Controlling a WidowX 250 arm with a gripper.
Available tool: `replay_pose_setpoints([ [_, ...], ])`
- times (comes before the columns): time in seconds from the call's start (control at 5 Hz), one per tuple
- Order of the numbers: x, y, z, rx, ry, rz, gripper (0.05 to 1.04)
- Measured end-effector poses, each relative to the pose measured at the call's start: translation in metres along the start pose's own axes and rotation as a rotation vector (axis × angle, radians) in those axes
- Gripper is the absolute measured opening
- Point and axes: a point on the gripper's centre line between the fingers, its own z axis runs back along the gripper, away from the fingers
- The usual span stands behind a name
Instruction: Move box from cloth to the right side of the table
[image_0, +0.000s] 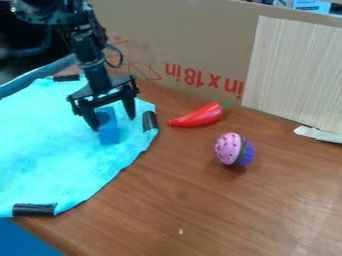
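1. Presently, we have the black two-finger gripper (112, 121) spread wide around the small blue rectangular box (109, 134), which rests on the bright cyan cloth (60, 150) near its right edge. One finger is right by the box and the other stands off it; we can't tell whether the nearer one touches. Closing off-centre like this could shove or twist the box before we grip it.
2. If we close too high or on one end only, the box may tilt and slip out as we lift.
3. If we go too low, the tips could pinch fabric and drag the cloth, despite the black tape strip (150, 121) at its right edge.
4. Carrying low towards the right edge of the brown wooden table (200, 210), we could knock the glossy red toy pepper (198, 116) or set the round pink-and-purple toy (230, 148) rolling.
5. Swinging too far back, we might hit the brown cardboard wall (180, 45) along the table's far edge.
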Motion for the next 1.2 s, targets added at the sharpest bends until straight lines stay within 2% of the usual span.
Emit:
replay_pose_setpoints([
  [0.2,0.004,-0.003,-0.003,0.005,0.002,0.005,0.954],
  [0.4,0.006,-0.002,-0.005,0.007,-0.017,0.025,0.672],
  [0.6,0.003,0.000,-0.007,0.011,-0.012,0.014,0.370],
  [0.8,0.000,-0.002,-0.008,0.009,-0.004,-0.017,0.253],
  [1.0,-0.017,-0.017,-0.001,0.009,0.014,-0.083,0.253],
  [1.2,-0.043,-0.045,0.019,0.019,0.010,-0.220,0.253],
])
